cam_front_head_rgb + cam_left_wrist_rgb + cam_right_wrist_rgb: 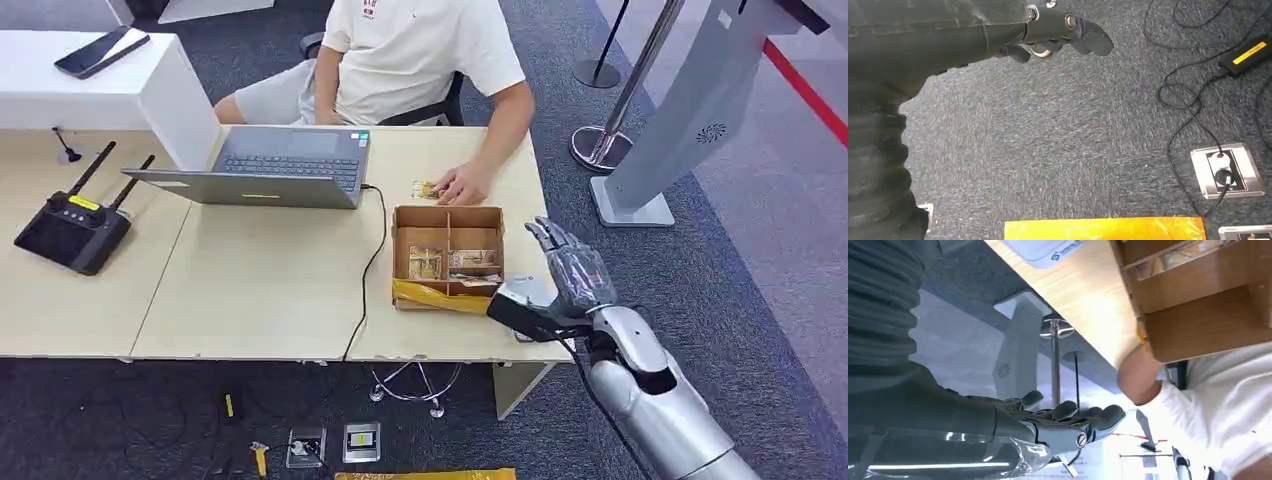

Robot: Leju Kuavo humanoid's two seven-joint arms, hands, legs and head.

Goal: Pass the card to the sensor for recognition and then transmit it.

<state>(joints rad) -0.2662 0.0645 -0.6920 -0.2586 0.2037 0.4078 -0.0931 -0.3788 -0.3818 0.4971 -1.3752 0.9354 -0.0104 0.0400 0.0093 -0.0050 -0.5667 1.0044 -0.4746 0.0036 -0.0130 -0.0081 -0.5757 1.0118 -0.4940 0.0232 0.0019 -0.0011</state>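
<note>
Cards (440, 262) lie in the box's (447, 213) compartments, and the person's hand (462, 186) rests on another just beyond the box. The right hand (570, 275) hovers just right of the box, fingers spread, holding nothing. The left hand (1058, 30) hangs over the carpet (1048, 150), fingers nearly straight and empty. Risk: reaching in could snag the box wall or nudge the box, or collide with the person's hand. The box sits on a pale wooden desk (270, 280), with a laptop (285, 165) to its left and a white sensor (528, 292) against its near right corner.

Open laptop (290, 165), black remote controller and phone (102, 50) on the desks (250, 290)
</note>
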